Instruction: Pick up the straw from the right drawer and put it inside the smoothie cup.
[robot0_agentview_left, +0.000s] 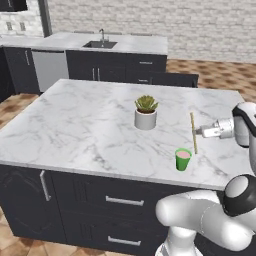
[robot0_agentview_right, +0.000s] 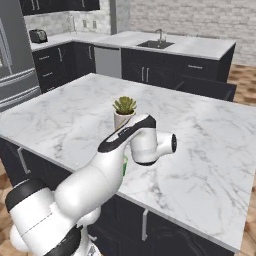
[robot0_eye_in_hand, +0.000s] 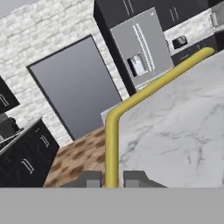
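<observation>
White marble desk holds the small green cup. Pincer pinches the thin yellow straw tight; it may miss and tip the cup.

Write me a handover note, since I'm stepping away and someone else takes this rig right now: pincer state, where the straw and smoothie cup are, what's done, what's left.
Pincer: shut on the straw, held roughly upright above the island counter.
Smoothie cup: stands near the counter's front edge, pink contents visible, no straw in it. The straw's lower end hangs just to the right of the cup and a little behind it.
Potted plant: further back on the counter, apart from the cup.
Done: straw picked up and carried over the counter.
Left: line the straw up over the cup, lower it in, release.
</observation>
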